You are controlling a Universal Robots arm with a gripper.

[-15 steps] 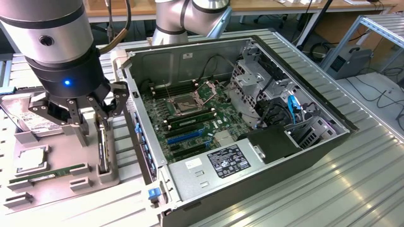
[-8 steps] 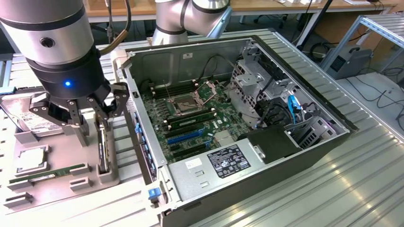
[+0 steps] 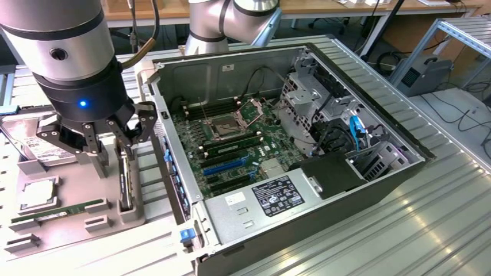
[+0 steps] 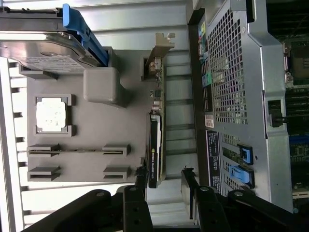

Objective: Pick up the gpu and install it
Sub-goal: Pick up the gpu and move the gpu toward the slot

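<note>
The gripper (image 3: pixel 112 162) hangs low with its jaws spread, 1 finger (image 4: pixel 135 198) on each side of the gpu's (image 4: pixel 154 145) near end. The gpu stands on edge in the grey tray (image 3: pixel 73 234), just beside the open case (image 3: pixel 230 69).

The spread end effector (image 4: pixel 163 173) flanks the gpu (image 4: pixel 155 140).
</note>
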